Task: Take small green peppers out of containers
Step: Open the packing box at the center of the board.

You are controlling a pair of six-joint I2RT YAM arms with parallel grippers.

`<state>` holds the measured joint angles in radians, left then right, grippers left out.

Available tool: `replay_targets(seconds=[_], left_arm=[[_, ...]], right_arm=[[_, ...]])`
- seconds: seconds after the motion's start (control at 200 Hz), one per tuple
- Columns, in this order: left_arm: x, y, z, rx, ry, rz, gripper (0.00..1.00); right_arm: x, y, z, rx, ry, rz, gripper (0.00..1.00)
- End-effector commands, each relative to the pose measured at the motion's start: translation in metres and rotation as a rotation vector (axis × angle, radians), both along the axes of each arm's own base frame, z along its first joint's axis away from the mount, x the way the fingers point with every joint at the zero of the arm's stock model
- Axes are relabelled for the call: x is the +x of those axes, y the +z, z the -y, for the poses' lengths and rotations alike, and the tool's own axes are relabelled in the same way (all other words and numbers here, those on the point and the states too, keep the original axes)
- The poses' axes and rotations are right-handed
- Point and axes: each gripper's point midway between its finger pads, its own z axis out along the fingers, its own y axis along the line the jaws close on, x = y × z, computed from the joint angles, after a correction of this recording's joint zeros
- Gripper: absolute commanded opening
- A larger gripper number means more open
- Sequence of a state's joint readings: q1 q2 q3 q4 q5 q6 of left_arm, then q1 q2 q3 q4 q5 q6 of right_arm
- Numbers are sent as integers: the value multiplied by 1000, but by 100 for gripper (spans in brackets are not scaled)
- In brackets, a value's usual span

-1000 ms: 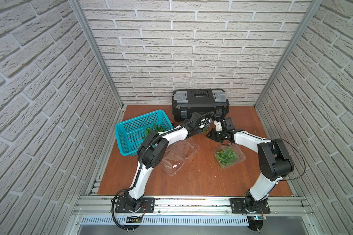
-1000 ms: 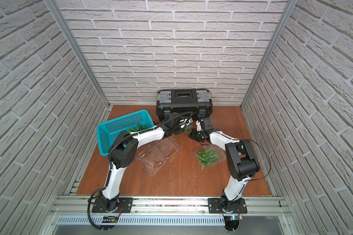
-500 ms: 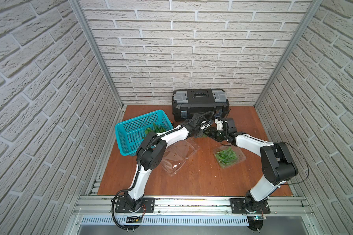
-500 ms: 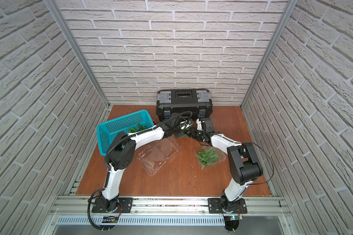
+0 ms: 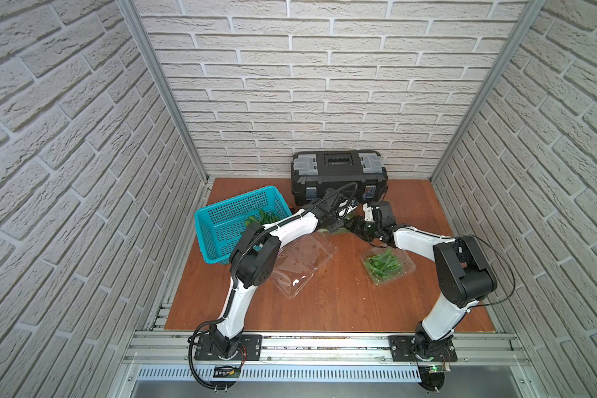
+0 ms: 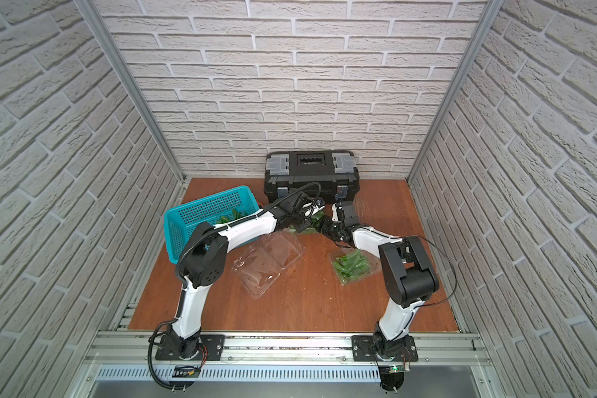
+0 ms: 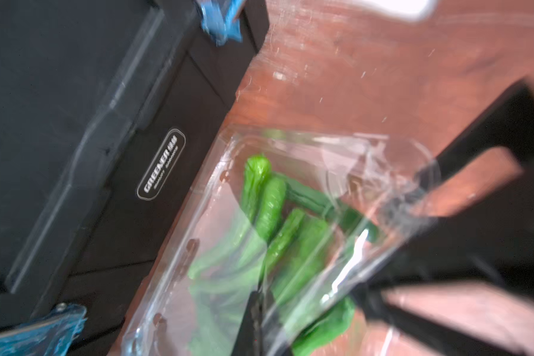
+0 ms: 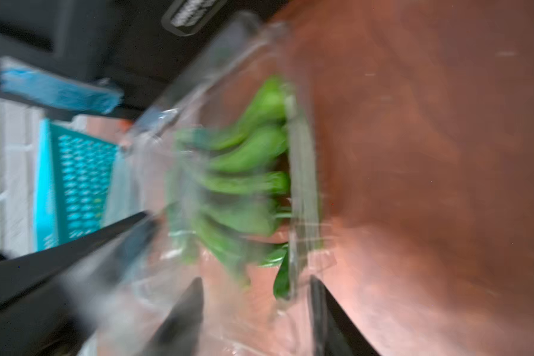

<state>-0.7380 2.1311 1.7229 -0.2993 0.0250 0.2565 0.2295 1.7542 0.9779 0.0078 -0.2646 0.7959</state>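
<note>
On the left of the brown wooden table [image 5: 324,310], a teal perforated plastic basket [image 5: 221,248] holds a few slim glossy green peppers [image 5: 262,217]. Beside it an open clear plastic clamshell box [image 5: 300,265] lies empty. Just in front of the black toolbox [image 5: 338,172], the left pincer [image 7: 255,311] is clenched, apparently on the rim of the far pepper-filled clamshell [image 7: 179,262]. The right pincer [image 8: 255,286] straddles its other end, jaws apart. Another full clamshell [image 5: 405,267] sits right. The thin plastic likely flexes and slips, so a rim flange seems the best hold; the peppers look light and easily bruised.
</note>
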Motion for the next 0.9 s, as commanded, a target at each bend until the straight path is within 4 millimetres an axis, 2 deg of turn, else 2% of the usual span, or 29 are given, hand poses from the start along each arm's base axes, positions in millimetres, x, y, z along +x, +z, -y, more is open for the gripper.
replay_targets(seconds=[0.0,0.18,0.235,0.28,0.385,0.585,0.685,0.785,0.89], left_arm=[[-16,39,11,-135,-37,-86,0],[-17,50,8,-174,-20,-119,1],[-15,55,6,-191,-1,-134,13],[-13,59,2,-208,18,-146,31],[-5,76,-8,-270,69,-151,61],[23,121,-42,-456,201,-90,85],[39,138,-65,-545,283,-65,98],[56,147,-94,-628,401,-58,98],[69,155,-132,-705,559,-36,98]], right_arm=[[4,-4,23,-94,-84,-9,54],[-4,-4,31,-135,-62,-32,54],[-8,0,34,-166,-46,-32,54],[-11,5,39,-203,-39,-25,54],[-20,20,54,-307,-25,-12,54],[-22,62,65,-414,13,67,54],[-16,83,45,-407,104,124,52],[-9,95,12,-399,236,164,50],[-5,96,-32,-363,371,184,48]])
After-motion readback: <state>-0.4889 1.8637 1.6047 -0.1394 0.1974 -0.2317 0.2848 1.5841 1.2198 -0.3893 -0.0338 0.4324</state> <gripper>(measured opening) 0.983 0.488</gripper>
